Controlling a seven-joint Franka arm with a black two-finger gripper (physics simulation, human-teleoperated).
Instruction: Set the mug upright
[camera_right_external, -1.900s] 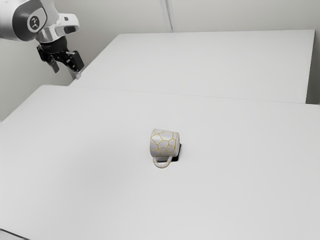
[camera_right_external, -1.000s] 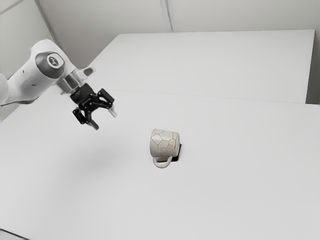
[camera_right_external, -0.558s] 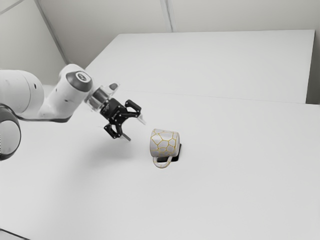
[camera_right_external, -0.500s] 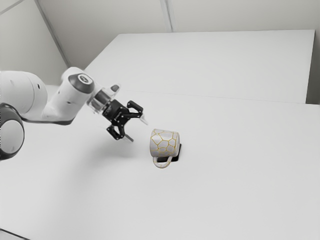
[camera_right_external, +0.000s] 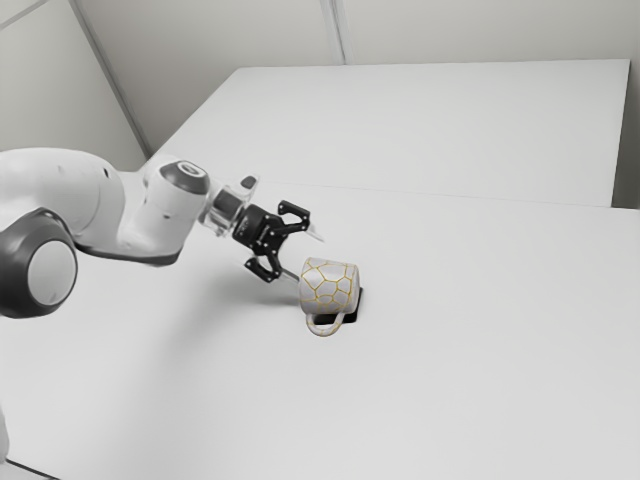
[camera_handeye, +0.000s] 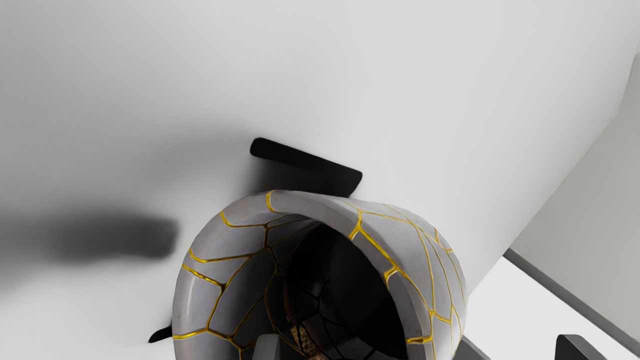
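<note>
"Since the mug (camera_right_external: 330, 285) lies on its side on the white table (camera_right_external: 450, 390), which way does its mouth face?" asks my colleague.

"Toward my gripper (camera_right_external: 310, 258), at the exterior view's left," I answer. "The handle (camera_right_external: 323, 333) points toward the exterior camera. A flat black piece (camera_right_external: 351, 318) shows beside the mug; whether it bears any weight, I cannot tell."

"And the state of the hand?"

"Wide, with nothing gripped. In the wrist view, the two fingers of my gripper (camera_handeye: 417, 346) stand well apart: one fingertip (camera_handeye: 267, 347) appears across the dark mouth, the other (camera_handeye: 570, 347) outside the gold-veined wall. The exterior view places the lower finger close to the rim; contact cannot be determined. The white arm (camera_right_external: 160, 215) reaches in from the exterior view's left"
</note>
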